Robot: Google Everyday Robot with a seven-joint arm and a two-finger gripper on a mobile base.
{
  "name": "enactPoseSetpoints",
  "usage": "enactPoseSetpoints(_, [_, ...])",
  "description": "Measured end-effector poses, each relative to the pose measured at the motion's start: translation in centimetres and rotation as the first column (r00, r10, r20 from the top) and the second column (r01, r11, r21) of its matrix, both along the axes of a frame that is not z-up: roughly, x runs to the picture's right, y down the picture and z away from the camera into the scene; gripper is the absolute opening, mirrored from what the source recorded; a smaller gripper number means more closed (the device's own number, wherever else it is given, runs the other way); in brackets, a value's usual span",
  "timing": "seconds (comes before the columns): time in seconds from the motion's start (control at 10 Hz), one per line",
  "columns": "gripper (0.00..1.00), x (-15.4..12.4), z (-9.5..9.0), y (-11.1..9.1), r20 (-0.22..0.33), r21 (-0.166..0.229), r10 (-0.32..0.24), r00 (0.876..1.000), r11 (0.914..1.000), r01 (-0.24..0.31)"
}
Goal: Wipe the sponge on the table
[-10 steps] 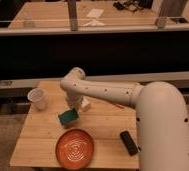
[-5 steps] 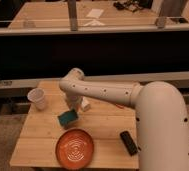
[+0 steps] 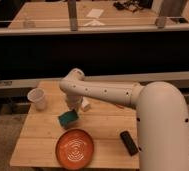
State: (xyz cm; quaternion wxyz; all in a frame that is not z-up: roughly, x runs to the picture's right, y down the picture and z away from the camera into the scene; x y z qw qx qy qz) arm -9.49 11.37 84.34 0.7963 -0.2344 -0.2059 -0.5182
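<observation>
Since the counter [image 3: 40, 137] carries every item, entries run near to far:

Plate [image 3: 75, 148]: orange, at the near edge, just in front of the sponge.
Black block [image 3: 129, 143]: near right, beside the arm's bulk, well apart from the sponge.
Sponge [image 3: 68, 118]: green with a yellowish edge, flat on the counter left of middle, between the plate and the claw.
Claw [image 3: 74, 105]: at the arm's tip, just behind and above the sponge. I cannot tell whether it touches or grips the sponge, or whether it is released or clenched.
White block [image 3: 86, 105]: just right of the claw.
Arm [image 3: 108, 92]: reaches in from the right, low over the counter.
Cup [image 3: 37, 98]: pale, upright, far left.
Bench [image 3: 53, 15]: beyond the counter, past the rails.
Change: none visible over the last second; the sponge and claw sit where they were.
Meaning: probably a pause rather than a stroke. It would fit a claw settling onto the sponge as well as one resting after a wipe.
</observation>
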Motion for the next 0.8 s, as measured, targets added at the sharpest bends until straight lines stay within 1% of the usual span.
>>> enactPoseSetpoints(0.8, [0.04,0.58,0.32,-0.48,0.005,-0.002,0.001,1.0,1.0,-0.001])
